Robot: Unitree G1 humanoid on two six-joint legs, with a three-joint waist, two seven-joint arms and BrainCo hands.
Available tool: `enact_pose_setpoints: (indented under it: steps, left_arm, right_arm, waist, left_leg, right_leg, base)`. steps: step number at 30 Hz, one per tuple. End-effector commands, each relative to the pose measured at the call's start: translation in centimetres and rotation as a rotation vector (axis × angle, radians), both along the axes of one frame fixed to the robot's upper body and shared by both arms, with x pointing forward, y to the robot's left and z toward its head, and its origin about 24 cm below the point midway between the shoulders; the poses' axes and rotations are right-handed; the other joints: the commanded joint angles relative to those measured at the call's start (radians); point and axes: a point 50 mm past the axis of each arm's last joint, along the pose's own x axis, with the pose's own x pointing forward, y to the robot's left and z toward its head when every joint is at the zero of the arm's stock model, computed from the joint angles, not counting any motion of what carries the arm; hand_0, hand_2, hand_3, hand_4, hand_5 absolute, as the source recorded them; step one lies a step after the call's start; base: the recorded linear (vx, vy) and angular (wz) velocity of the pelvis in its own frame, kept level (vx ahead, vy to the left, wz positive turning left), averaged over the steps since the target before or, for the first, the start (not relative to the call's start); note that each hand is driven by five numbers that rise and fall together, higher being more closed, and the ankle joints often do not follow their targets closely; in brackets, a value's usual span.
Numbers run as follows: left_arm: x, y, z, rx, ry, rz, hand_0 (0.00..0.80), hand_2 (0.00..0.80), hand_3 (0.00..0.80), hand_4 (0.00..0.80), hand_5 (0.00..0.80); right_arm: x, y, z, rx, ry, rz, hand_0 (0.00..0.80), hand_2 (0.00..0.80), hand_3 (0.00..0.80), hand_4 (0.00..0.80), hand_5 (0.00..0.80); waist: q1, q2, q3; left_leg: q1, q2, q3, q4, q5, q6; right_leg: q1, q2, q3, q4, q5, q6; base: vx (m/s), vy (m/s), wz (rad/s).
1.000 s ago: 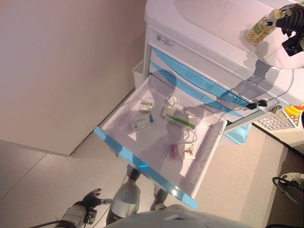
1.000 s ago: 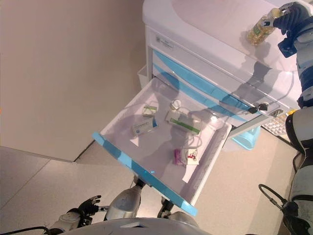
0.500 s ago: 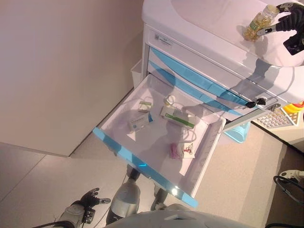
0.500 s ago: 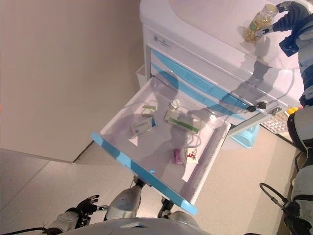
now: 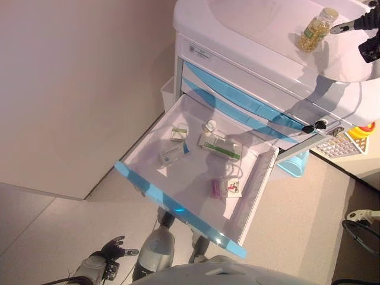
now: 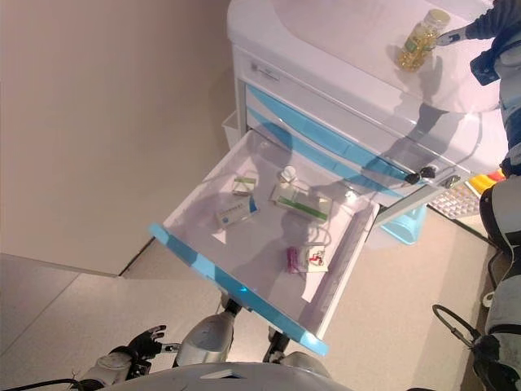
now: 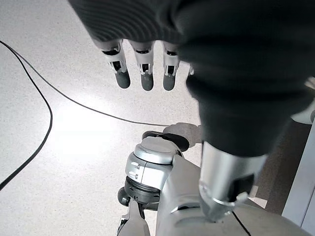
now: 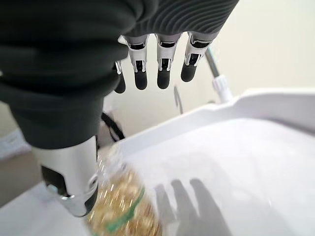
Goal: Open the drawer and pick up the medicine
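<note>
The medicine bottle [image 5: 314, 29], clear with yellow capsules and a white cap, stands upright on the white cart top [image 5: 255, 24]. My right hand [image 5: 365, 29] is open just to its right, not touching it; in the right wrist view my fingers [image 8: 157, 69] are straight and the bottle [image 8: 123, 211] sits beside the thumb. The drawer [image 5: 178, 208] with a blue front is pulled out. It holds a white-blue box [image 5: 172, 155], a green-white box [image 5: 221, 146], a small box [image 5: 179, 133] and a pink-white box. My left hand [image 5: 104, 261] hangs open low over the floor.
Keys [image 5: 314, 126] hang in the cart's lock above the drawer's right side. A light blue bin [image 5: 294, 166] sits by the cart's right side, and a white basket with holes [image 5: 338, 145] stands further right. A beige wall [image 5: 77, 89] runs along the left.
My right hand has let go of the bottle and drawn away to the right; the bottle now stands upright on the cart top. The camera has shifted slightly.
</note>
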Motion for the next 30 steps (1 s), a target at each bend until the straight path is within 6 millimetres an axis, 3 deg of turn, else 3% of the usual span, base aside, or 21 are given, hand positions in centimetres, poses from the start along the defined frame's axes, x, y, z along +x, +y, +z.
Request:
enact_pose_setpoints:
  steps: [1, 4, 11, 15, 20, 22, 28, 30]
  left_arm:
    - [-2.4, 1.1, -0.2, 0.038, 0.083, -0.036, 0.000, 0.000, 0.000, 0.000, 0.000]
    - [-2.5, 0.8, -0.4, 0.034, 0.099, -0.048, 0.000, 0.000, 0.000, 0.000, 0.000]
    - [-2.9, 0.1, -0.8, 0.017, 0.136, -0.072, 0.000, 0.000, 0.000, 0.000, 0.000]
    - [-2.2, -0.1, -0.7, 0.009, 0.142, -0.091, 0.000, 0.000, 0.000, 0.000, 0.000]
    - [-1.2, -0.7, -0.7, -0.009, 0.127, -0.088, 0.000, 0.000, 0.000, 0.000, 0.000]
    - [-0.6, -1.2, -0.8, -0.020, 0.110, -0.084, 0.000, 0.000, 0.000, 0.000, 0.000]
    - [-0.3, -2.8, -1.2, -0.040, 0.090, -0.081, 0.000, 0.000, 0.000, 0.000, 0.000]
    - [-0.4, -3.1, -1.3, -0.045, 0.087, -0.076, 0.000, 0.000, 0.000, 0.000, 0.000]
  right_arm:
    - [-2.2, -1.2, 3.3, -0.014, -0.214, -0.025, 0.000, 0.000, 0.000, 0.000, 0.000]
    - [-2.6, -1.6, 3.1, 0.057, -0.317, -0.007, 0.000, 0.000, 0.000, 0.000, 0.000]
    - [-2.9, -0.4, 1.1, 0.228, -0.537, 0.147, 0.000, 0.000, 0.000, 0.000, 0.000]
    - [-3.3, -0.2, -2.6, 0.398, -0.594, 0.235, 0.000, 0.000, 0.000, 0.000, 0.000]
    - [-4.1, 0.3, -9.9, 0.589, -0.589, 0.261, 0.000, 0.000, 0.000, 0.000, 0.000]
    - [-4.8, 1.0, -14.4, 0.645, -0.538, 0.242, 0.000, 0.000, 0.000, 0.000, 0.000]
    - [-7.8, 2.3, -26.7, 0.768, -0.232, 0.126, 0.000, 0.000, 0.000, 0.000, 0.000]
    - [-9.0, 2.9, -29.9, 0.755, -0.113, 0.092, 0.000, 0.000, 0.000, 0.000, 0.000]
  waist:
    - [-0.008, -0.025, -0.047]
    - [-0.024, -0.016, -0.058]
    - [-0.081, 0.016, -0.089]
    - [-0.132, 0.035, -0.099]
    - [-0.192, 0.053, -0.096]
    - [-0.226, 0.061, -0.093]
    - [-0.283, 0.071, -0.100]
    - [-0.294, 0.074, -0.100]
  left_leg:
    - [0.048, -0.041, 0.004, 0.061, -0.184, 0.028]
    - [0.056, -0.048, 0.022, 0.084, -0.206, 0.036]
    - [0.075, -0.059, 0.066, 0.122, -0.244, 0.056]
    - [0.092, -0.060, 0.090, 0.128, -0.259, 0.066]
    - [0.105, -0.053, 0.124, 0.139, -0.272, 0.074]
    - [0.109, -0.048, 0.143, 0.137, -0.276, 0.077]
    - [0.113, -0.037, 0.190, 0.117, -0.273, 0.079]
    - [0.114, -0.034, 0.202, 0.113, -0.271, 0.078]
  right_leg:
    - [-0.028, -0.042, 0.049, 0.059, 0.034, 0.062]
    - [-0.025, -0.050, 0.063, 0.065, 0.033, 0.067]
    - [-0.023, -0.061, 0.110, 0.097, 0.022, 0.074]
    - [-0.033, -0.063, 0.146, 0.132, 0.012, 0.077]
    - [-0.053, -0.058, 0.197, 0.168, 0.007, 0.082]
    - [-0.061, -0.052, 0.221, 0.172, 0.009, 0.083]
    - [-0.083, -0.040, 0.261, 0.176, 0.009, 0.082]
    - [-0.089, -0.040, 0.263, 0.178, 0.009, 0.081]
  base:
    - [-0.027, 0.014, -0.13]
    - [-0.029, 0.025, -0.20]
    - [-0.019, 0.031, -0.33]
    - [-0.045, 0.016, -0.32]
    - [-0.056, 0.005, -0.36]
    - [-0.076, -0.014, -0.39]
    - [-0.054, -0.017, -0.31]
    - [-0.019, -0.001, -0.28]
